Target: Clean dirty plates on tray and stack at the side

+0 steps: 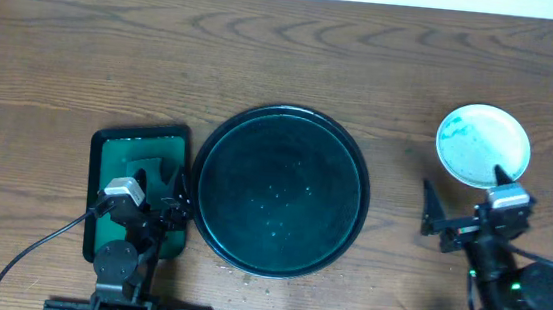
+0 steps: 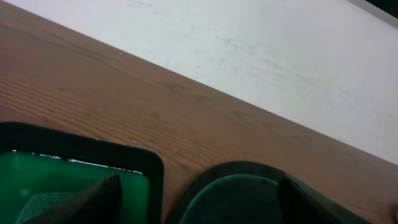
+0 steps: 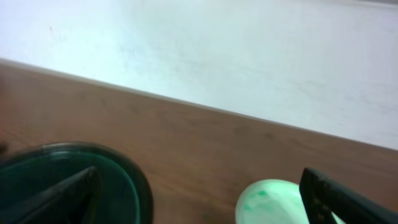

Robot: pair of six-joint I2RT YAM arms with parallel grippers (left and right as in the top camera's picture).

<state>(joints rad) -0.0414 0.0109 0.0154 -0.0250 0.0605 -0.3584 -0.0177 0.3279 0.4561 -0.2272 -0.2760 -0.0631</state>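
Observation:
A large round dark tray [image 1: 279, 191] lies in the middle of the table and holds no plate, only a few specks. A small white plate [image 1: 483, 144] with pale greenish smears lies on the table at the right. My right gripper [image 1: 461, 197] is open and empty, just below that plate. In the right wrist view the plate [image 3: 270, 202] sits between the fingers, the tray [image 3: 124, 186] at left. My left gripper [image 1: 167, 194] is open and empty at the tray's left rim. The left wrist view shows the tray [image 2: 239, 196].
A green rectangular tray [image 1: 140, 158] with a sponge-like pad lies under my left arm, left of the round tray. It also shows in the left wrist view [image 2: 74, 174]. A few crumbs lie on the wood by the round tray's front edge.

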